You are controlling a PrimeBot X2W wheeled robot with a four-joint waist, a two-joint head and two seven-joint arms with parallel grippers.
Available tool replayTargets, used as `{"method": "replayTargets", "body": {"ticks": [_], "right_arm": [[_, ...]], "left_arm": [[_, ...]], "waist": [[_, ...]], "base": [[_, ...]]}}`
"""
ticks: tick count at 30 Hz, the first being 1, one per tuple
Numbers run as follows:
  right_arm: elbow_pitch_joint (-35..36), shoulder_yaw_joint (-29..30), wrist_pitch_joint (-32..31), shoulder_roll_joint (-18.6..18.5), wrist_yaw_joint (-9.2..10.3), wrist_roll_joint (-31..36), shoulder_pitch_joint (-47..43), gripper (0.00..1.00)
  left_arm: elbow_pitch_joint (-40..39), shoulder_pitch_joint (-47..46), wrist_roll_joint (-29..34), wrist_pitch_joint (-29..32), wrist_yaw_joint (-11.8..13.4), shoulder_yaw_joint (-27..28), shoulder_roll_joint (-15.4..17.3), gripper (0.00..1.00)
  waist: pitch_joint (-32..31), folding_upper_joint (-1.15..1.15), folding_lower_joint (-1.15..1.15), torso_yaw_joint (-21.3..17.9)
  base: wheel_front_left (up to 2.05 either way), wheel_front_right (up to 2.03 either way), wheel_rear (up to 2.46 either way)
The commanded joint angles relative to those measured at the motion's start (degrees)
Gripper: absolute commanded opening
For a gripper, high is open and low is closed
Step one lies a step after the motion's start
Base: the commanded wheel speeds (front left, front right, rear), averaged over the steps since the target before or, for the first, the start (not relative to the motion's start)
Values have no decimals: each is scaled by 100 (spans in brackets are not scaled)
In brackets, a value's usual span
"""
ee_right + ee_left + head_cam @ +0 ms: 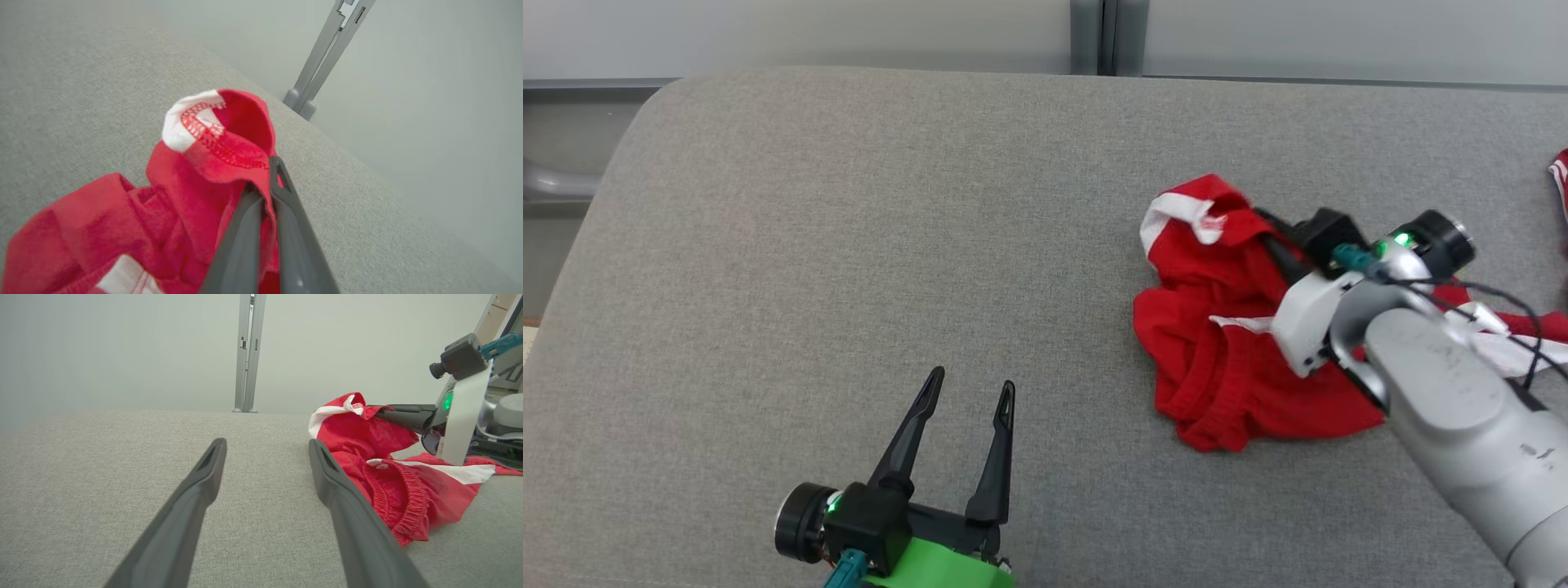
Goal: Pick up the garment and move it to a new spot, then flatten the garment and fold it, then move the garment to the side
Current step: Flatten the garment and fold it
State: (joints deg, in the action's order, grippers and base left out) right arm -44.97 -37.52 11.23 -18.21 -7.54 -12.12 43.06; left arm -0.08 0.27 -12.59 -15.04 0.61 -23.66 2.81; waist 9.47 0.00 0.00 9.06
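Our left gripper [973, 380] sits low in the head view with its fingers spread wide and nothing between them, over bare grey cushion [849, 204]. The garment [1225, 343], red with white bands, lies crumpled on the right part of the cushion. It is off to the right of that idle gripper and a little farther from us.

Our right gripper [264, 179] is the nearer one by far: it is in the heap itself. Its jaws are drawn nearly together on a raised red fold just below the white hem, at the far left top of the pile, and we see cloth pinched between them in the right wrist view.

We judge the garment has no clean long axis yet. The bulk bunches under the fingers, and a white band trails right beneath the forearm.

For the move to a new spot, the open stretch of cushion lies to the left. We reckon the right arm should lift and carry leftward, toward the left gripper's side.
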Motion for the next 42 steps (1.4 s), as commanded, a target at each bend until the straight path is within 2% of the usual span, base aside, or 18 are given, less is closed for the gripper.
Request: {"method": "replayTargets", "body": {"ticks": [1,3,4,8,11,15,21,24,26,31,34,37,42], "right_arm": [[-143,221,77,-89,12,115,101,0],[-426,862,198,-157,12,213,213,0],[-577,1182,250,-150,12,330,214,100],[-784,2062,363,41,12,742,110,100],[-662,2386,393,138,12,982,-116,100],[31,2706,397,282,12,1082,-508,100],[1151,3015,398,270,12,1137,-1409,100],[1506,3177,399,257,12,1163,-1721,100],[1687,3269,398,283,12,1192,-1857,100],[2124,3364,397,353,12,1242,-2133,100],[2602,3364,397,387,12,1238,-2371,100],[3153,3342,396,488,12,1180,-2694,100],[3840,3332,396,621,12,1168,-3164,100]], "left_arm": [[-19,-65,8,-16,44,12,17,100],[-6,-84,31,-16,17,-3,17,100],[-3,-104,40,-16,6,-17,16,100],[-12,-127,54,-16,16,-12,17,100],[-15,-154,32,-16,-39,-22,15,100],[68,-302,-65,-16,-195,-149,17,100],[554,-825,-184,-16,-420,-527,17,100],[975,-1107,-544,-16,-519,-799,19,100],[1211,-1291,-1014,91,-592,-992,17,100],[1452,-1758,-2404,905,-675,-1269,21,100],[1470,-1977,-3233,1446,-571,-1310,21,100],[1388,-2136,-4003,1869,-298,-1306,19,100],[1448,-2316,-4569,2233,145,-1294,23,100]], "waist": [[16,0,0,-10],[37,0,0,-20],[46,0,0,-17],[76,0,0,-56],[113,0,0,-148],[168,0,0,-301],[240,0,0,-591],[259,0,0,-771],[262,0,0,-895],[289,0,0,-1127],[320,0,0,-1254],[385,0,0,-1391],[476,0,0,-1537]], "base": [[0,0,0],[0,0,0],[0,0,0],[0,0,0],[0,0,0],[0,0,0],[0,0,0],[0,0,0],[0,0,0],[0,0,0],[0,0,0],[0,0,0],[0,0,0]]}}
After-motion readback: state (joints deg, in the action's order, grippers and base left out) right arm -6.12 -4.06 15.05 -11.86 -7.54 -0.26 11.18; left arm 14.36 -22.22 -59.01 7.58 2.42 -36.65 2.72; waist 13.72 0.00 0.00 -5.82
